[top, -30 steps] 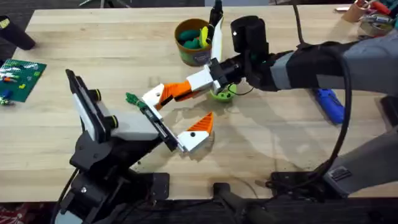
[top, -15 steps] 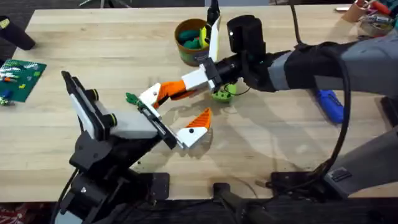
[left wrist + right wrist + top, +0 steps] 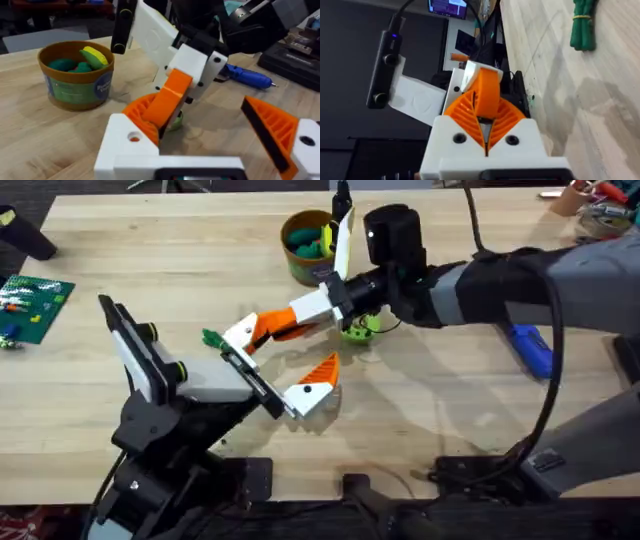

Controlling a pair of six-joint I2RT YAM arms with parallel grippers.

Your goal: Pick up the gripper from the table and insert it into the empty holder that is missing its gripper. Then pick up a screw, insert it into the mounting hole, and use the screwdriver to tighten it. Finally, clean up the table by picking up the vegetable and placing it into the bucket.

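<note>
The loose gripper piece (image 3: 250, 332), white with an orange ribbed pad, is clamped in my right gripper (image 3: 285, 326), which reaches across the table and is shut on it. It shows orange between the pads (image 3: 487, 95). The piece rests against one end of my left gripper's (image 3: 280, 360) black rail; that gripper's other white-and-orange finger (image 3: 313, 386) stands far off, so it is open. The green vegetable (image 3: 212, 338) lies on the wood just left of the piece, also the vegetable (image 3: 583, 25). The olive-yellow bucket (image 3: 310, 246) stands behind, holding green and yellow items.
A blue screwdriver (image 3: 530, 348) lies at the right under the right arm. A lime-green round object (image 3: 360, 328) sits below the bucket. A green board (image 3: 35, 305) is at the far left edge, and a cup of pens (image 3: 590, 200) at the back right corner.
My right gripper has carried the piece slightly left and away from me, toward the end of the left rail. The left arm has shifted a little left.
</note>
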